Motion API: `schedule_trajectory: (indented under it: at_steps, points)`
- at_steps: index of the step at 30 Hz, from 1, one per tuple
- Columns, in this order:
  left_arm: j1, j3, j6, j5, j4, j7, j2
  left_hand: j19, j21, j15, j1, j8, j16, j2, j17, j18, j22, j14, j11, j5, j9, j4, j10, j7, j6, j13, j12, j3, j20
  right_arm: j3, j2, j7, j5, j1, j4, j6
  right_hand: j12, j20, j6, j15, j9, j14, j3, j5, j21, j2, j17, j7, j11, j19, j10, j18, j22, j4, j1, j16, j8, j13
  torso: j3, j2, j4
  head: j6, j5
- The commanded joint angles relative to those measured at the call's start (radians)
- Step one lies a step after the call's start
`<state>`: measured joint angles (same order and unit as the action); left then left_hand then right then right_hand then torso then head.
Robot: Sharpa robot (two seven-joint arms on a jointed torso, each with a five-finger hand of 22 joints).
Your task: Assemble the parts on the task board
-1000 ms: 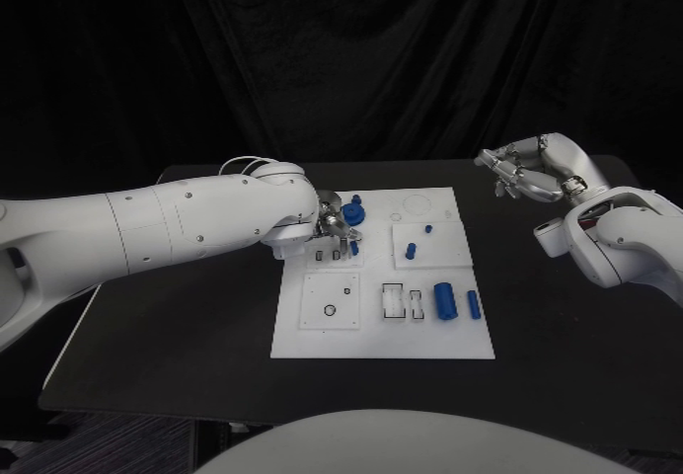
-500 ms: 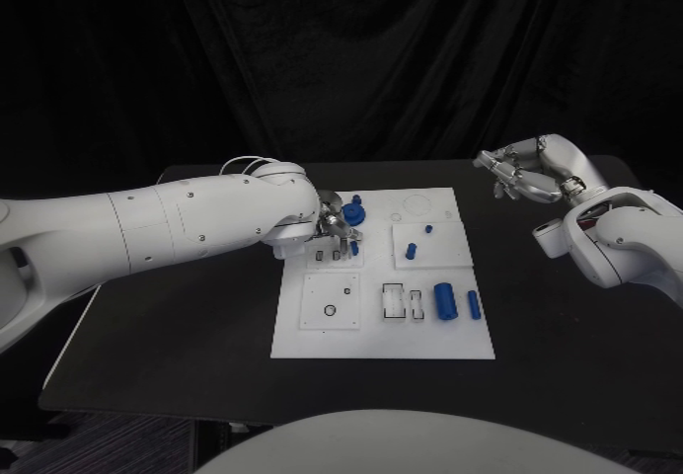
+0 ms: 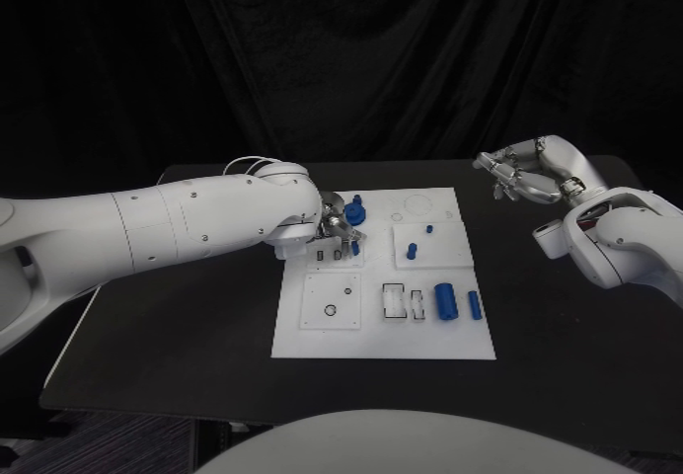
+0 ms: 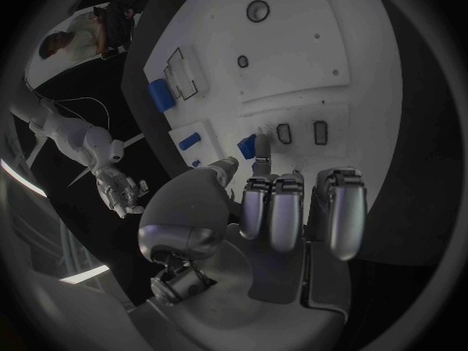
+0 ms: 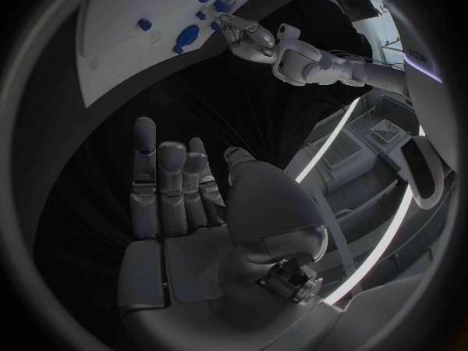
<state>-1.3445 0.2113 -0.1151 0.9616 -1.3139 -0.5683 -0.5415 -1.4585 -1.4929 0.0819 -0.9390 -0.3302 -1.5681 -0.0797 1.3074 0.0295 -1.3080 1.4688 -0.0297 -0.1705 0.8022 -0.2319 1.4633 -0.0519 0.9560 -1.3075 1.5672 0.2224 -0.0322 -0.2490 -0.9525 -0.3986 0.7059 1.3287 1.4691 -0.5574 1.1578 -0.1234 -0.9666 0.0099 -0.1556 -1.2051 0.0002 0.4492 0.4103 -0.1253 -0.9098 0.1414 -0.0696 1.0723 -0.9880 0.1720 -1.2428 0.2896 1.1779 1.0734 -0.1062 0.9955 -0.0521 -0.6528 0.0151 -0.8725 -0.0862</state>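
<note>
The left hand (image 3: 334,229) is at a small blue part (image 4: 248,146) just above the slots at the task board's (image 3: 373,334) left half; the right hand (image 3: 519,171) hovers off the board's far right, fingers partly open, holding nothing.

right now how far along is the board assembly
Early to midway, by the look of it. Done: two small blue pegs stand in the upper right panel of the task board. In hand: nothing yet; the left hand is at a small blue part at the slots near the board's upper left. Left: two blue cylinders lie loose beside empty rectangular slots. The right hand holds nothing, off the board.
</note>
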Motion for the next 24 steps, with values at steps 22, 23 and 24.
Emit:
schedule_trajectory:
  at_steps: [22,23,24]
  points:
    - [0.009,-0.001,-0.022,0.005,0.005,0.005,0.014,0.007,0.014,-0.005,-0.023,0.024,-0.003,-0.005,0.263,0.017,-0.075,0.102,0.006,-0.027,0.007,0.032,0.107,0.002,0.016,-0.263,0.004,0.002,-0.004,0.001,0.004,0.029,0.005,-0.002,-0.004,0.013,-0.006,0.0,-0.004,0.002,0.001,-0.007,0.009,0.008,-0.008,0.0,0.003,-0.001,-0.001,0.01,0.013,0.01,0.001,-0.001,0.016,0.004,-0.003,-0.007,-0.001,0.0,-0.0003,0.0,-0.003]
    - [0.009,-0.001,-0.021,0.005,0.005,0.005,0.014,0.007,0.014,-0.005,-0.024,0.024,-0.003,-0.005,0.263,0.017,-0.075,0.102,0.006,-0.027,0.008,0.033,0.107,0.002,0.016,-0.263,0.004,0.003,-0.004,0.001,0.005,0.029,0.005,-0.002,-0.004,0.014,-0.007,0.0,-0.004,0.002,0.002,-0.007,0.01,0.009,-0.008,0.001,0.004,-0.001,-0.001,0.01,0.014,0.01,0.001,-0.001,0.019,0.004,-0.003,-0.008,-0.0009,0.0,0.0001,0.0,-0.003]
    - [0.009,-0.001,-0.02,0.005,0.006,0.005,0.014,0.007,0.014,-0.005,-0.024,0.024,-0.003,-0.005,0.263,0.017,-0.075,0.102,0.006,-0.027,0.008,0.033,0.107,0.002,0.016,-0.263,0.004,0.003,-0.004,0.001,0.005,0.029,0.005,-0.002,-0.004,0.014,-0.007,0.0,-0.004,0.002,0.002,-0.007,0.01,0.01,-0.009,0.001,0.003,-0.001,-0.001,0.01,0.014,0.01,0.001,-0.001,0.02,0.004,-0.003,-0.008,-0.0008,0.0,0.0002,0.0,-0.003]
